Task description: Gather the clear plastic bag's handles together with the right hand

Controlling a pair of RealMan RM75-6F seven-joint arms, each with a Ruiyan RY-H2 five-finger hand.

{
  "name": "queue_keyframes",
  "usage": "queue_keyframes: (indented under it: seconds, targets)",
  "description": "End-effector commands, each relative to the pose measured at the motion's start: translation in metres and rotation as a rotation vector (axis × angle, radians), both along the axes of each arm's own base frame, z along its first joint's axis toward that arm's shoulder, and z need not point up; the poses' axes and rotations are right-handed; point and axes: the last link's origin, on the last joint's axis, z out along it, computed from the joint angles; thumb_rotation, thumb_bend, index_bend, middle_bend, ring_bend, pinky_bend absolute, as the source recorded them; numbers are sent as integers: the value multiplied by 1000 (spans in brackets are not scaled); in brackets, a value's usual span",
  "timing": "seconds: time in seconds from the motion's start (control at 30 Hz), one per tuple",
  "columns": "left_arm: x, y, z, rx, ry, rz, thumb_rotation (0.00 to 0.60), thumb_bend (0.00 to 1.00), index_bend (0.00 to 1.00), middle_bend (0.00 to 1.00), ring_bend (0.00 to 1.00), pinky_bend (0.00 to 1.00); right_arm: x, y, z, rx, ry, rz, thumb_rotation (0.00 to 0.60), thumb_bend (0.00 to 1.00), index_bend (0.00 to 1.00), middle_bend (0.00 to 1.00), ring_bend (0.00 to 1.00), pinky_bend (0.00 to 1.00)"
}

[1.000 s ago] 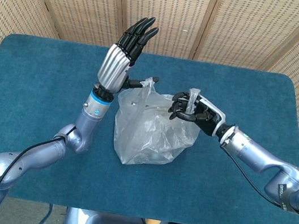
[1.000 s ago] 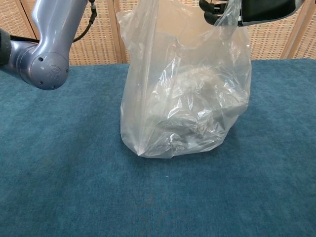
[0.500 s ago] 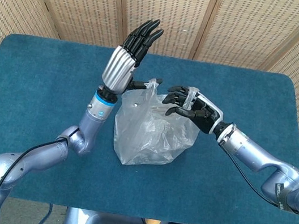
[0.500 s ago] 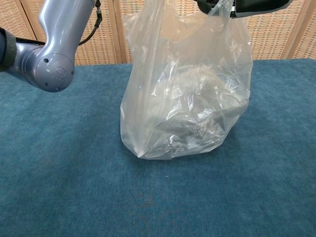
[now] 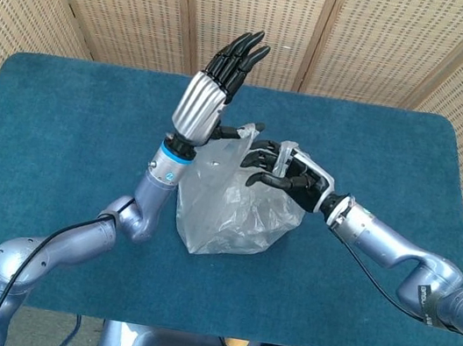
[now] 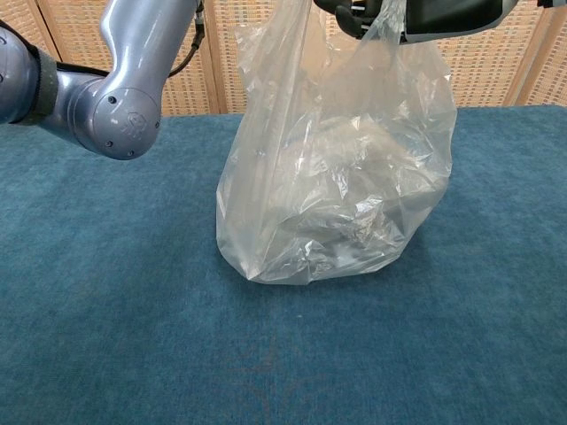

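A clear plastic bag [image 5: 237, 201] stands upright near the middle of a blue-carpeted table [image 5: 61, 127], its crumpled base resting on the cloth and its top drawn up between two robot hands.

The right hand [image 5: 281, 171] reaches in from the 4 o'clock side and sits over the bag's upper edge at about 1 o'clock of the bag. One handle [image 5: 286, 157] loops over this hand, hung around the dark fingers [image 5: 257, 180], which are curled inward rather than flat; the fingertips lie apart from one another and point toward the left hand. In the chest view the same hand [image 6: 390, 13] shows only at the top edge, with plastic bunched beneath it.

The left hand [image 5: 214, 90] rises at the bag's 11 o'clock, back toward the camera, its long fingers [image 5: 245, 51] straight, close together and pointing up toward 1 o'clock. Its thumb reaches toward the second handle [image 5: 237, 131], a twisted strip that stands at the bag's top left; whether that strip is gripped or merely touched cannot be told from either view.

The two handles stand near each other but apart, not yet brought into one hand. The left elbow [image 6: 115, 106] fills the upper left of the chest view. Woven cane screens [image 5: 266, 19] stand behind the table.
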Motion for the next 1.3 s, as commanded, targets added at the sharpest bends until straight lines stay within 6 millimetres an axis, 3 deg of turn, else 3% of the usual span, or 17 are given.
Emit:
queue_keyframes:
  seconds: [0.03,1.0,1.13,1.3]
  targets:
    - [3,-1,-3,-7,-3,1,600,79,0,0,32,136,2,0,-1,2,-8,-2,600,55,325,414,283,413]
    - [2,-5,-10,-49,-51,16,600,80,0,0,35,137,20,-2,-17,21,-121,-43,600,78,266,376,244,368]
    - [3,-5,-9,-49,-60,18,600,80,0,0,35,137,19,-3,-18,12,-127,-63,600,78,264,376,244,289]
    - [4,-5,-7,-47,-62,22,600,79,0,0,35,136,18,-3,-18,8,-138,-70,600,80,256,369,237,259]
